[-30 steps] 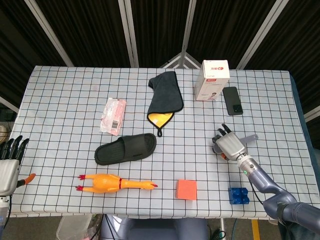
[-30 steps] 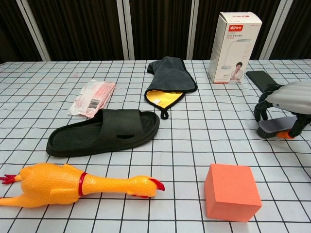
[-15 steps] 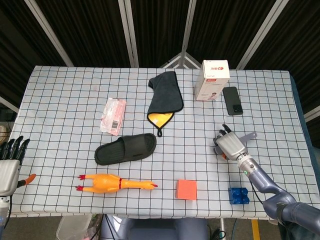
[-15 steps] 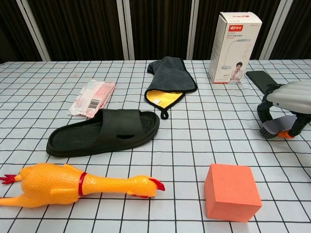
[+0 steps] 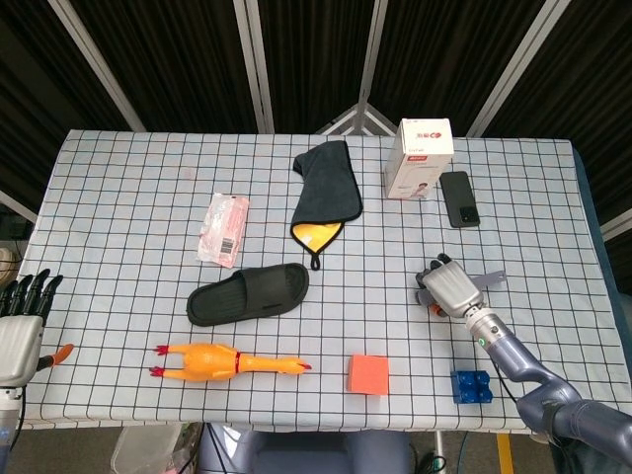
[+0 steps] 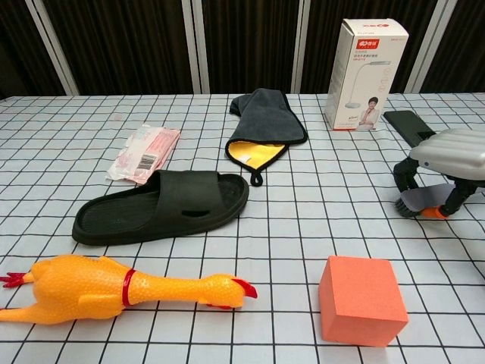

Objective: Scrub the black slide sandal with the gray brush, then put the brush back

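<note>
Right hand (image 5: 449, 289) has shifted slightly toward the black slide sandal (image 5: 249, 293) since a second ago, carrying the gray brush (image 6: 419, 202) with it; everything else on the table (image 5: 118, 197) stays put. Fingers of the right hand are curled down over the brush, which looks lifted just clear of the checked cloth in the chest view, though contact is hard to judge. Brush shows dark gray bristles and the right hand's orange thumb tip is at its underside; its gray handle sticks out from the hand away from the sandal in the head view, long axis roughly across the table. Most of the brush body is hidden under the palm. Sandal is matte black with one wide strap, lying sole-down well apart from the brush, long axis across the table, tilted a little. Left hand (image 5: 22, 316) hangs off the table edge far from the sandal, fingers straight and close together, holding nothing, partly cut off by the frame. Yellow rubber chicken (image 6: 114, 288) lies just in front of the sandal, orange block (image 6: 362, 299) between sandal and brush side.
</note>
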Available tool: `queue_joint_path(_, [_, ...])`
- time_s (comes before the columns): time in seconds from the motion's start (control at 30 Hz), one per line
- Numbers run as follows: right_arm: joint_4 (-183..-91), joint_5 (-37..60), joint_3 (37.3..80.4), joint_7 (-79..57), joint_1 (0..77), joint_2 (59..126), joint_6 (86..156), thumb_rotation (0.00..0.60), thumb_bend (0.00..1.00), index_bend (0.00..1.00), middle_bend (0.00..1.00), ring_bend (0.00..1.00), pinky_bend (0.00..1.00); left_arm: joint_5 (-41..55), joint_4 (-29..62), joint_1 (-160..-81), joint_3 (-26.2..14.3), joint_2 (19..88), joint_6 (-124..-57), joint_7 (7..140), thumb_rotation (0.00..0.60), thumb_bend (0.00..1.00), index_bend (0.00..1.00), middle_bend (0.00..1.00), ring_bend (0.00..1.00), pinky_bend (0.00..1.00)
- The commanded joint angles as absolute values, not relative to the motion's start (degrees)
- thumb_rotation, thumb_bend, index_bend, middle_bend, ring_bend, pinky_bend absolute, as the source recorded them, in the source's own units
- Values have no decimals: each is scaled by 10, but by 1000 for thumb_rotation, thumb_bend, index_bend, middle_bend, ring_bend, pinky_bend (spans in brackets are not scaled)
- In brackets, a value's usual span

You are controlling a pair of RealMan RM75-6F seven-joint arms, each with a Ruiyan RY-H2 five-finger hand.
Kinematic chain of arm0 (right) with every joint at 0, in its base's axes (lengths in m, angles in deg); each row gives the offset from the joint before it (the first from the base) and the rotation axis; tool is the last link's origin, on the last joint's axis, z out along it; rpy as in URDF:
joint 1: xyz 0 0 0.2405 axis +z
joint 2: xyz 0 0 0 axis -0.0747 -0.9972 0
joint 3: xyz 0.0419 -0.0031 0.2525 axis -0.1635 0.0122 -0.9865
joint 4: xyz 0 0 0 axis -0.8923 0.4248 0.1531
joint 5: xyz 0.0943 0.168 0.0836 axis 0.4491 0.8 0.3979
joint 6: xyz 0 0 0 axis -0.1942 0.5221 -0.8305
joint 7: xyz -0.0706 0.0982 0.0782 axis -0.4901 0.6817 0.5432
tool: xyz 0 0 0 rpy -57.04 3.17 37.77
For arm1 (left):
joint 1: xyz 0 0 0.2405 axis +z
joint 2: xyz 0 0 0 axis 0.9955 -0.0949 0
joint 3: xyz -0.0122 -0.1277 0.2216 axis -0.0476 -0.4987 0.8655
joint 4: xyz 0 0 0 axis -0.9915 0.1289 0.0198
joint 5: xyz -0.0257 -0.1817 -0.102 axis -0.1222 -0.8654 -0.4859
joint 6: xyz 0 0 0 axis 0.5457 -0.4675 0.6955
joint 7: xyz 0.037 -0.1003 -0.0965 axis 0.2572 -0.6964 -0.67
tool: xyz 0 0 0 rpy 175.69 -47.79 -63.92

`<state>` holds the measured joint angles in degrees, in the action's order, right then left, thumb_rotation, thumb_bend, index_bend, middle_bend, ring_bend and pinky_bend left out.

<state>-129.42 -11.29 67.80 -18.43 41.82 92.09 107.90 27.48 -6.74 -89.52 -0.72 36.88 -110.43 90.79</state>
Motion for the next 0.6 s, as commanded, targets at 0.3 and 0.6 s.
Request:
queue_joint_path(0.3, [-1282, -151, 686, -183, 438, 931, 1092, 600, 970, 700, 620, 413, 314, 277, -66, -903, -1, 372, -1087, 911, 600, 115, 0, 0, 0, 44])
queue_joint_path(0.6, [-1337, -150, 667, -238, 469, 924, 1077, 600, 1000, 737, 654, 448, 350, 326, -66, -941, 12, 372, -1043, 913, 600, 516, 17, 38, 6, 50])
